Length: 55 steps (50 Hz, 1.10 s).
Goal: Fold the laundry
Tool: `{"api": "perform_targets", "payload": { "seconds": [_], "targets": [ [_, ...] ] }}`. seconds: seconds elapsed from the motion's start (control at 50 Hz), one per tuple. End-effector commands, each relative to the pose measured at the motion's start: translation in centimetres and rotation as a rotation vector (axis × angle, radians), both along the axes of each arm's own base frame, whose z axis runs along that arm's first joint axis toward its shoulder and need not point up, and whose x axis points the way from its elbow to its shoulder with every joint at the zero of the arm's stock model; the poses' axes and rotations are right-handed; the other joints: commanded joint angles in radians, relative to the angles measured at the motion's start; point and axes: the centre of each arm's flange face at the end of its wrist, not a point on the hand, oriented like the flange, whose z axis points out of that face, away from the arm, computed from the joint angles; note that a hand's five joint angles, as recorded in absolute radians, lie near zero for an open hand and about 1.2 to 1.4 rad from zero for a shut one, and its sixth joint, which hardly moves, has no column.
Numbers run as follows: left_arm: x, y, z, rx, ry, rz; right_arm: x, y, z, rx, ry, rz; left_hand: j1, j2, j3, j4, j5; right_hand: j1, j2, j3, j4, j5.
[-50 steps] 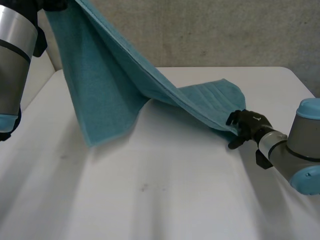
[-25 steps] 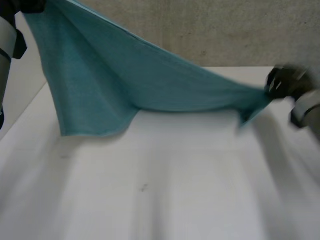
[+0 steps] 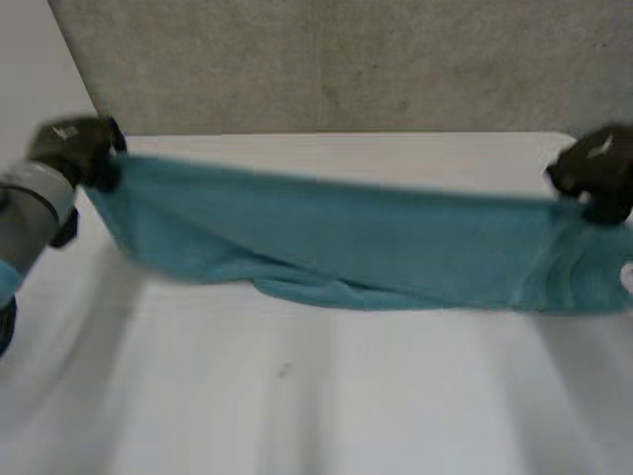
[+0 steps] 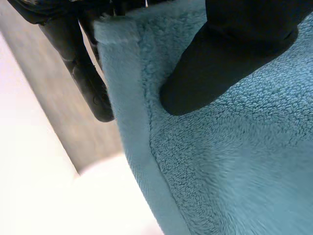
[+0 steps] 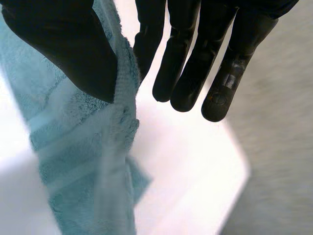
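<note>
One towel point(image 3: 346, 242): left hand point(image 3: 74, 148), right hand point(image 3: 593, 173)

towel point(image 3: 346, 242) strung left to right over the table point(image 3: 316, 406). left hand point(image 3: 74, 148) at its left top corner, right hand point(image 3: 593, 170) at the right one. lower edge sags onto table. wall point(image 3: 346, 59) behind.
</note>
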Motion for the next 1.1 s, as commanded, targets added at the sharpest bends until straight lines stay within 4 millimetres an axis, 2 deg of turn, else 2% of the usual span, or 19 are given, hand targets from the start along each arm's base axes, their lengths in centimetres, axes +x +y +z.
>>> {"api": "perform_targets", "payload": {
  "seconds": [0.02,0.1,0.16,0.18,0.2,0.22,0.24,0.26,0.28,0.3,0.34,0.42,0.54,0.62,0.82,0.84,0.88,0.98,1.1],
  "targets": [
    [-2.2,-1.1,-5.3,0.104,-0.157,-0.104,1.7,-3.3,-6.2,0.046,0.072,-0.015,0.205,0.178,0.180,0.179,0.184,0.421,0.221,0.212,0.206,0.245],
    [-3.2,-4.0,-4.6,0.007,-0.165,-0.112,2.6,-5.9,-6.2,-0.075,0.082,-0.034,0.205,0.178,0.180,0.179,0.184,0.421,0.221,0.212,0.206,0.245],
    [-3.7,-5.2,-2.9,-0.084,-0.155,-0.111,4.1,-8.8,-2.7,-0.326,0.068,-0.077,0.205,0.178,0.180,0.179,0.184,0.421,0.221,0.212,0.206,0.245],
    [-4.2,-6.3,-0.4,-0.210,-0.141,-0.106,4.9,-9.8,0.6,-0.496,0.035,-0.100,0.205,0.178,0.180,0.179,0.184,0.421,0.221,0.212,0.206,0.245],
    [-4.6,-7.3,2.5,-0.361,-0.117,-0.091,4.9,-9.8,0.7,-0.498,0.034,-0.100,0.205,0.178,0.180,0.179,0.184,0.421,0.221,0.212,0.206,0.245],
    [-4.6,-7.3,2.6,-0.363,-0.117,-0.091,5.6,-10.3,4.7,-0.681,-0.017,-0.121,0.205,0.178,0.180,0.179,0.184,0.421,0.221,0.212,0.206,0.245],
    [-4.8,-7.7,5.9,-0.519,-0.087,-0.079,5.6,-10.3,4.7,-0.683,-0.017,-0.121,0.205,0.178,0.180,0.179,0.184,0.421,0.221,0.212,0.206,0.245],
    [-4.8,-7.4,9.8,-0.687,-0.057,-0.058,6.4,-10.3,8.2,-0.843,-0.078,-0.123,0.205,0.178,0.180,0.179,0.184,0.421,0.221,0.212,0.206,0.245],
    [-4.8,-7.4,9.9,-0.689,-0.057,-0.058,6.8,-10.2,10.4,-0.956,-0.143,-0.123,0.205,0.178,0.180,0.179,0.184,0.421,0.221,0.212,0.206,0.245],
    [-4.5,-6.8,13.3,-0.834,-0.026,-0.033,6.8,-10.2,10.4,-0.957,-0.144,-0.123,0.205,0.178,0.180,0.179,0.184,0.421,0.221,0.212,0.206,0.245],
    [-4.2,-6.0,15.9,-0.947,0.001,-0.012,7.0,-8.8,13.8,-1.087,-0.271,-0.110,0.205,0.178,0.180,0.179,0.184,0.421,0.221,0.212,0.206,0.245],
    [-3.6,-5.0,18.2,-1.027,0.036,0.032,6.6,-6.4,15.2,-1.084,-0.323,-0.073,0.205,0.178,0.180,0.179,0.184,0.421,0.221,0.212,0.206,0.245],
    [-3.6,-5.6,15.5,-0.887,0.043,0.008,7.0,-5.6,10.8,-0.920,-0.304,-0.016,0.205,0.178,0.180,0.179,0.184,0.421,0.221,0.212,0.206,0.245],
    [-3.5,-6.1,10.5,-0.708,0.037,-0.009,7.1,-5.6,7.8,-0.816,-0.281,-0.010,0.205,0.178,0.180,0.179,0.184,0.421,0.221,0.212,0.206,0.245],
    [-3.2,-5.2,-1.2,-0.366,-0.023,-0.021,8.3,-4.0,-9.7,-0.228,-0.217,0.117,0.205,0.178,0.180,0.179,0.184,0.421,0.221,0.212,0.206,0.245],
    [-2.9,-5.0,-2.5,-0.318,-0.033,-0.019,8.4,-4.0,-9.7,-0.227,-0.217,0.117,0.205,0.178,0.180,0.179,0.184,0.421,0.221,0.212,0.206,0.245],
    [-2.5,-4.7,-3.6,-0.282,-0.042,-0.014,8.0,-3.6,-13.2,-0.075,-0.227,0.087,0.205,0.178,0.180,0.179,0.184,0.421,0.221,0.212,0.206,0.245],
    [-1.0,-4.5,-5.1,-0.224,-0.058,0.017,7.7,-3.3,-16.4,0.074,-0.302,0.022,0.205,0.178,0.180,0.179,0.184,0.421,0.221,0.212,0.206,0.245],
    [0.7,-4.4,-4.4,-0.229,-0.060,0.055,6.0,-4.3,-16.9,0.137,-0.483,-0.118,0.205,0.178,0.180,0.179,0.184,0.421,0.221,0.212,0.206,0.245]
  ]
}}
